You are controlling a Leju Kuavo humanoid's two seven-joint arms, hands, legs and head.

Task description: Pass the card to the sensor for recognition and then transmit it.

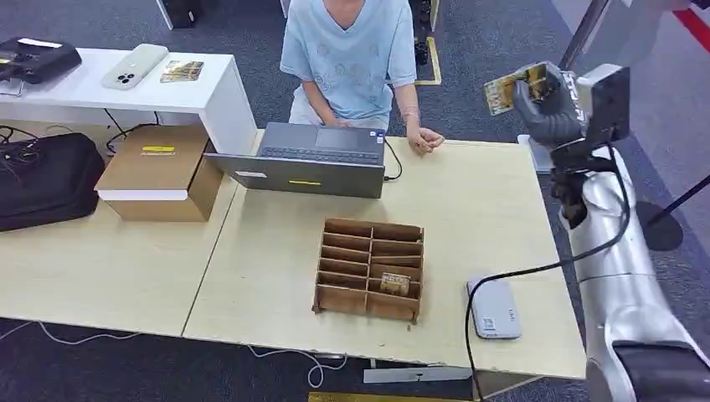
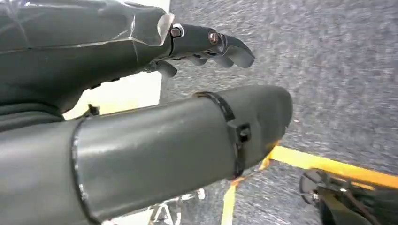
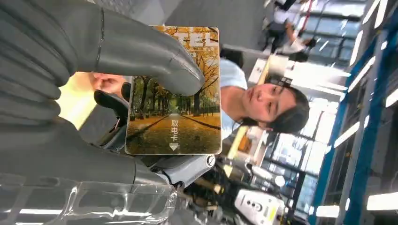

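Holding the card (image 1: 505, 90) high off the far right corner of the bench (image 1: 469, 209), the right hand (image 1: 548, 107) has it pinched between the thick thumb and the darker fingers (image 3: 109, 101), as the right wrist view shows: the thumb lies across the printed face, with about half of the card free beyond the grip. Going from left to right, the left hand (image 2: 206, 44) hangs beside the bench over grey carpet, its fingers lightly curled and apart with nothing in them, so it looks out of the work for now. Next comes the wooden rack (image 1: 369, 270) with its slots, one holding another small card, well below and to the left of the holding fingers. Right of that lies the flat grey sensor (image 1: 493, 307) with the arm's cable hanging across it, near the front edge, almost under the raised forearm. A seated person (image 1: 352, 59) at the laptop (image 1: 314, 157) is across the bench, a hand resting close to the raised card. To do this step well, I judge the hand should carry the card down and back toward the sensor, turn its free end flat over the pad, keep the pinch steady, and keep clear of the cable.
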